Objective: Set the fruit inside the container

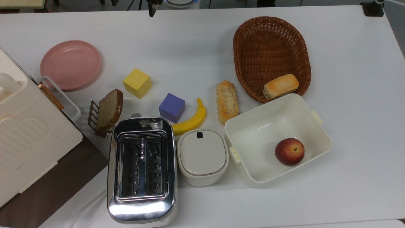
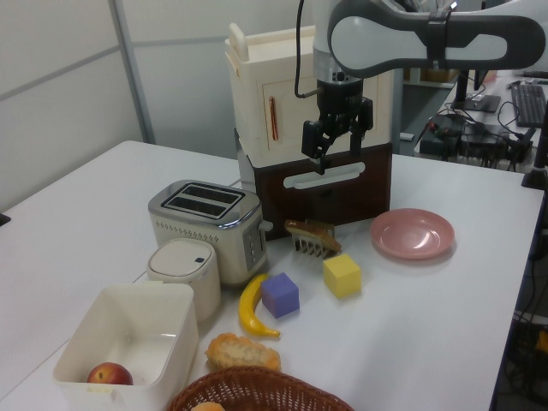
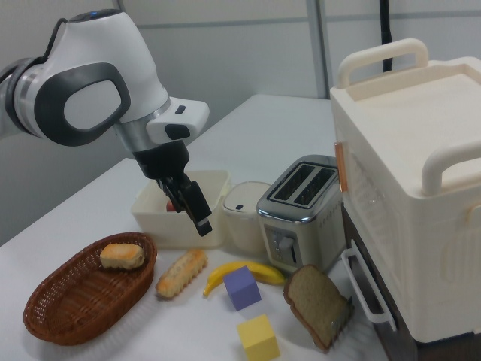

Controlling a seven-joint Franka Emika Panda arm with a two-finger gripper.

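Fruit (image 3: 171, 204) in right view — mostly hidden behind the gripper (image 3: 197, 213), only a red sliver showing inside the container (image 3: 161, 226). Left view: fruit (image 2: 110, 374) cut by the container (image 2: 163, 342) near wall at 6 o'clock. Wicker basket (image 2: 257, 392) cropped by the left view's bottom edge; its bread roll (image 2: 207, 407) barely a sliver. Gripper (image 1: 152, 9) at 11 o'clock in top view, cut off by the frame edge — finger spacing too small to judge.
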